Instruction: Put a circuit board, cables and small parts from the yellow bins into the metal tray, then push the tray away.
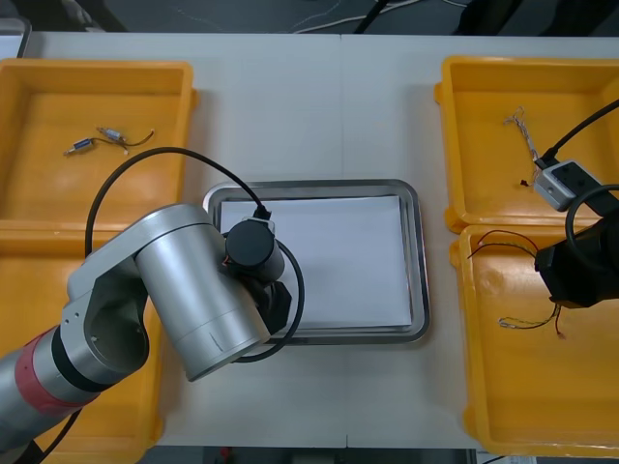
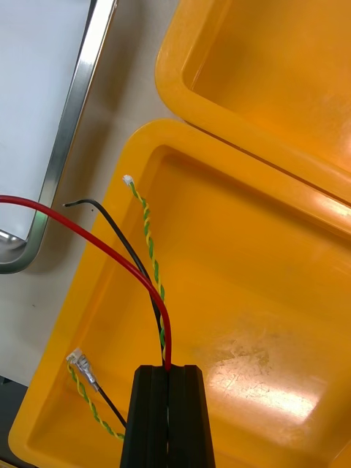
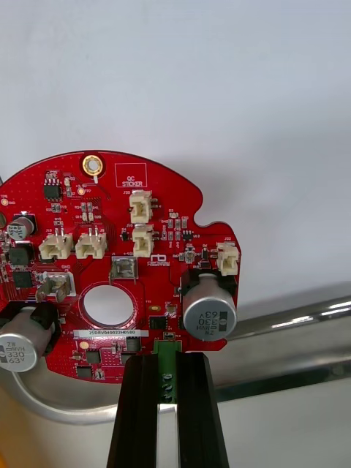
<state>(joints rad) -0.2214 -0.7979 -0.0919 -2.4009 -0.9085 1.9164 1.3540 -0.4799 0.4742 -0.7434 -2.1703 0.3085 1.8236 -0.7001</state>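
**Operator:** Where is the board, and what holds it?

**Inspector:** Your left gripper (image 3: 168, 360) is closed narrow on a green terminal block (image 3: 168, 348) at the edge of the round red circuit board (image 3: 110, 270). The board juts forward from the fingertips (image 3: 139, 369), its component face toward the wrist camera.

**Operator:** How does it lie to the tray?

**Inspector:** This is the relation your coming move turns on. In the front view the left gripper sits over the near left corner of the shiny metal tray (image 1: 419, 251). From the left wrist, the tray's rim crosses under the fingertips. Most of the board hangs beyond the rim, over the white inside, and only the part nearest the fingers overlaps it. I judge you should carry the board a little farther inward before release, or that edge may land on the rim.

**Operator:** And the right arm?

**Inspector:** Your right gripper (image 2: 168, 369) is held above the near right yellow plastic bin (image 2: 278, 278), well apart from the tray. Its fingers (image 2: 150, 387) are pressed together on a thin red cable (image 2: 88, 234), which runs from them toward the tray's side. A thin black cable (image 2: 124, 248) and a twisted yellow-and-green cable (image 2: 150, 245) lie alongside; whether either is caught I cannot tell. The left arm is the nearer to the tray, so in my judgement the board goes in first
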